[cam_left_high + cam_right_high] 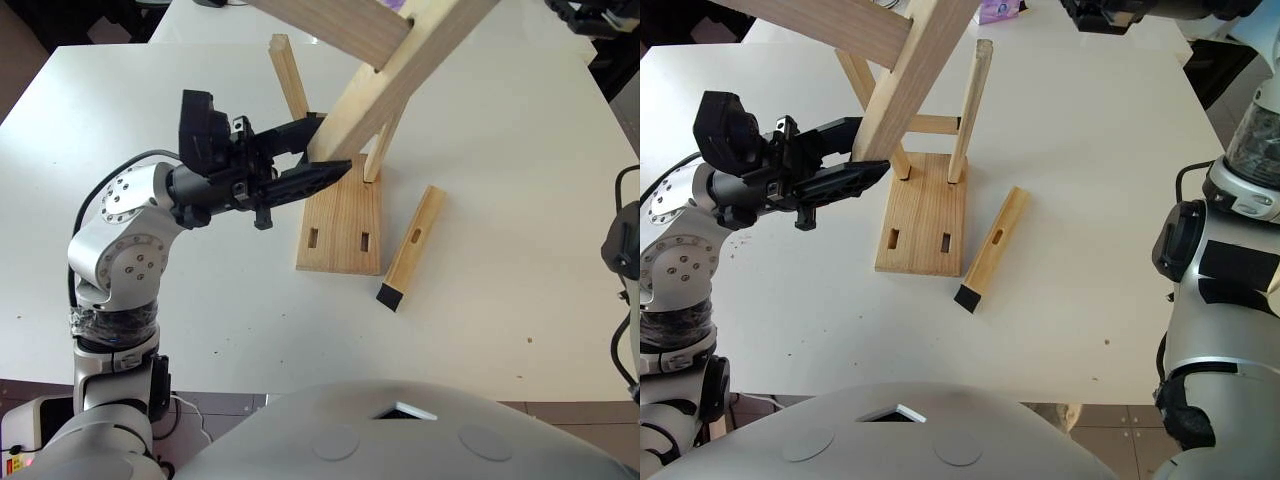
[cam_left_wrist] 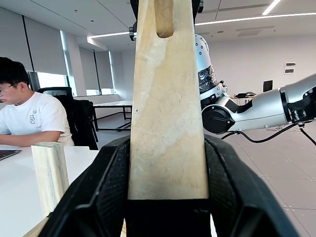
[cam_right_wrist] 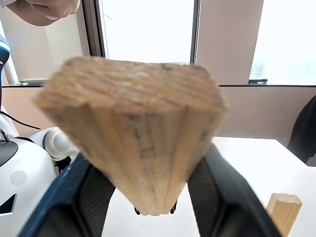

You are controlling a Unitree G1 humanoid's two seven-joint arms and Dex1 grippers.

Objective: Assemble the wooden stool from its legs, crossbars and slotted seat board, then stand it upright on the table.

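Sideways, left gripper (image 1: 333, 143) clamps tilted leg (image 1: 400, 75) — above seat board (image 1: 340, 225).

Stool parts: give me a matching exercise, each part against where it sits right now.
1. seat board
2. black-capped leg
3. gripped leg
4. standing leg

A. tilted off the table, in the left gripper
B. upright at the board's far end
C. flat on the table, near slots empty
D. lying loose on the table beside the board

Pairs: 1-C, 2-D, 3-A, 4-B

Left tool (image 1: 331, 146), right tool (image 3: 153, 193): both clamped
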